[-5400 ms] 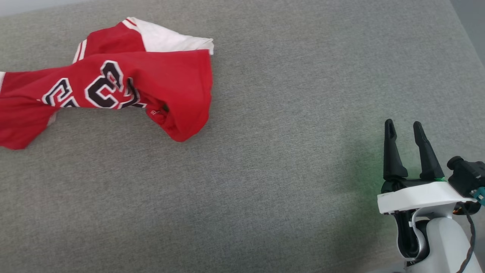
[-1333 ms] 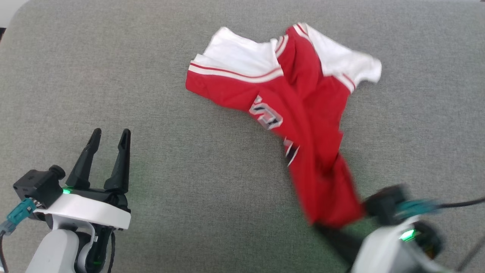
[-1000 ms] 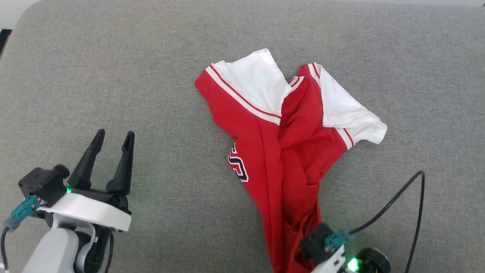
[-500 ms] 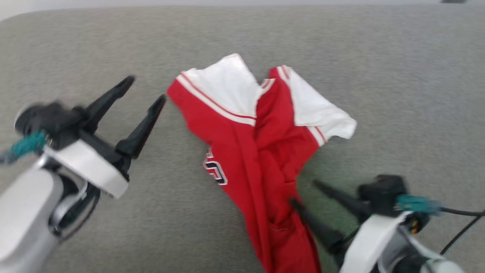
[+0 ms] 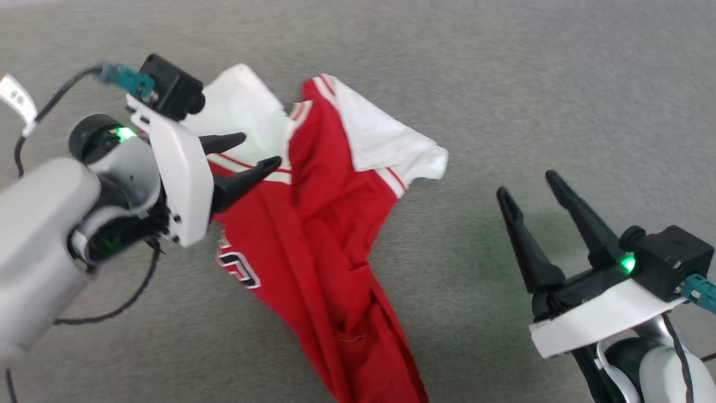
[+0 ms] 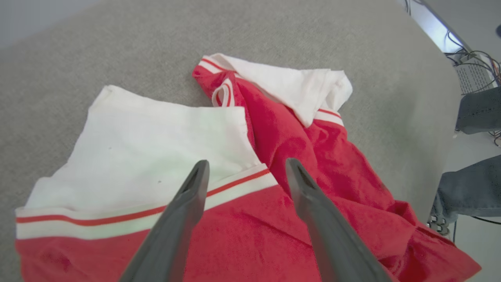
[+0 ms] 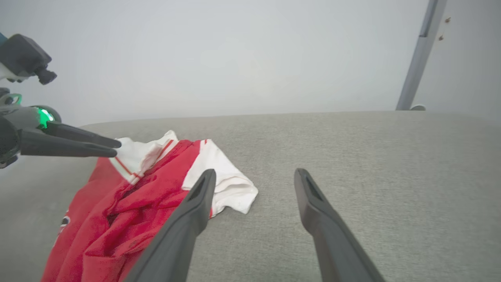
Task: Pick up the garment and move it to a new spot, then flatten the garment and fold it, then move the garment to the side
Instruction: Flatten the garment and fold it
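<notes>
Currently the left gripper (image 5: 260, 148), open and empty, is hovering over the garment (image 5: 313, 235) at upper left, risking grabbing several bunched layers; right gripper (image 5: 524, 183) is gaping empty.

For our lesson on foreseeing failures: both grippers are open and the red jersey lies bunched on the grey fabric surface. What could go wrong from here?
The left gripper hangs open over the stripe trim, where the red jersey folds over itself; closing there might pinch two layers.
The right gripper stands open, apart from the cloth; a one-handed pull would likely drag the bunch across the grey fabric surface, not spread it.
</notes>
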Available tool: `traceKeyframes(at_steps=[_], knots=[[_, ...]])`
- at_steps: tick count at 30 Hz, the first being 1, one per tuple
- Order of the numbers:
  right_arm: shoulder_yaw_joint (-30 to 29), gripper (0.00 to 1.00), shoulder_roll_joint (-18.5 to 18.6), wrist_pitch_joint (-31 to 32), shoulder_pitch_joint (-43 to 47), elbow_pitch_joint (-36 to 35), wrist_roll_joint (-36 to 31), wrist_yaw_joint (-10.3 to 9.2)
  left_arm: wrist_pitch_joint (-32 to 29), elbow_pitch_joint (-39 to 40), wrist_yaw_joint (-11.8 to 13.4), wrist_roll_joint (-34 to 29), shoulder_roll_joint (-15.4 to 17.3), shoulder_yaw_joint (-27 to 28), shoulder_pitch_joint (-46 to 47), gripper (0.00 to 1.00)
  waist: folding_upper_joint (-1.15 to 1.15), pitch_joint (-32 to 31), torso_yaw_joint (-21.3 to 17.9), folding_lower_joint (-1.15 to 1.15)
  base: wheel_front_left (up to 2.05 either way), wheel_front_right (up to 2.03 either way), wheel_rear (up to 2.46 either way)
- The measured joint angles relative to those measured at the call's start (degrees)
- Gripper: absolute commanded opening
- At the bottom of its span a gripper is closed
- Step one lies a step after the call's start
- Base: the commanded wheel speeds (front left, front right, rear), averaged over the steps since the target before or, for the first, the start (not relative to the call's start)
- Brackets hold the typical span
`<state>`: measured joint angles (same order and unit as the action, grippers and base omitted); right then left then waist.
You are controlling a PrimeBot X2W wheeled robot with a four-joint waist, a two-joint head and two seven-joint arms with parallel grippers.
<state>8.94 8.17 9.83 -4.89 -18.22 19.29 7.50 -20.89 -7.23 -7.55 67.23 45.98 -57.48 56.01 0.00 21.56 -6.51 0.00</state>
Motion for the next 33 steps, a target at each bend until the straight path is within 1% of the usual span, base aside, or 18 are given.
traceKeyframes(at_steps=[1,2,4,8,13,14,15,16,17,21,24,26,28,33], knots=[[-0.23,1.0,-0.68,-2.24,-0.64,1.2,-0.85,0.0,-4.21,-1.97,0.0,2.65,0.11,-1.63,2.05,1.0,0.0,0.77,-1.39,0.0,0.0,0.0,0.0],[-0.32,1.0,-0.96,-3.1,-0.87,1.9,-1.12,0.0,-5.81,-2.99,0.0,4.38,0.04,-2.01,2.97,1.0,0.0,1.12,-2.0,0.0,0.0,0.0,0.0],[0.11,1.0,-1.45,-4.45,-1.26,3.1,-1.15,0.0,-8.06,-4.76,0.0,5.43,-0.19,-3.02,4.64,1.0,0.0,1.79,-3.1,0.0,0.0,0.0,0.0],[0.73,1.0,-2.07,-6.19,-1.59,5.06,-1.76,0.0,-8.92,-7.51,0.0,6.6,-1.04,-4.64,6.53,1.0,0.0,2.65,-4.56,0.0,0.0,0.0,0.0],[1.47,1.0,-2.36,-7.05,-1.9,6.38,-2.44,0.0,-8.53,-10.93,0.0,6.31,-1.56,-6.79,7.73,1.0,0.0,2.84,-5.12,0.0,0.0,0.0,0.0],[1.68,1.0,-2.43,-7.14,-2.1,6.55,-2.68,0.0,-8.51,-11.46,0.0,5.95,-1.59,-7.48,8.0,0.73,0.0,2.84,-5.15,0.0,0.0,0.0,0.0],[1.83,1.0,-2.5,-7.15,-2.28,6.66,-2.78,0.0,-8.26,-11.85,0.0,5.76,-1.72,-7.91,8.12,0.38,0.0,2.83,-5.15,0.0,0.0,0.0,0.0],[1.91,1.0,-2.55,-7.15,-2.4,6.71,-2.85,0.0,-7.84,-12.46,0.0,5.97,-2.03,-7.99,8.12,0.22,0.0,2.8,-5.12,0.0,0.0,0.0,0.0],[1.9,1.0,-2.55,-7.15,-2.48,6.75,-2.91,0.0,-7.61,-12.93,0.0,6.5,-2.3,-8.0,8.17,0.0,0.0,2.77,-5.05,0.0,0.0,0.0,0.0],[0.87,1.0,-2.52,-6.81,-2.5,6.67,-3.35,0.0,-5.86,-13.69,0.0,6.93,-3.11,-9.03,8.67,0.0,0.0,2.4,-3.98,0.0,0.0,0.0,0.0],[0.45,1.0,-2.36,-6.17,-2.41,6.53,-3.43,0.0,-3.34,-13.84,0.0,9.47,-3.69,-8.13,8.73,0.0,0.0,1.81,-2.54,0.0,0.0,0.0,0.0],[0.11,1.0,-2.12,-5.48,-2.24,6.39,-3.38,0.0,-1.41,-13.33,0.0,10.56,-3.18,-7.66,8.96,0.0,0.0,1.29,-1.31,0.0,0.0,0.0,0.0],[-0.02,1.0,-1.79,-4.7,-2.03,6.17,-3.25,0.0,0.67,-12.8,0.0,10.99,-1.37,-7.13,9.0,0.0,0.0,0.67,0.01,0.0,0.0,0.0,0.0],[-0.56,1.0,-0.78,-2.85,-2.11,5.83,-2.74,0.0,6.1,-14.68,0.0,10.59,5.28,-7.09,7.86,0.0,0.0,-1.03,3.52,0.0,0.0,0.0,0.0]])
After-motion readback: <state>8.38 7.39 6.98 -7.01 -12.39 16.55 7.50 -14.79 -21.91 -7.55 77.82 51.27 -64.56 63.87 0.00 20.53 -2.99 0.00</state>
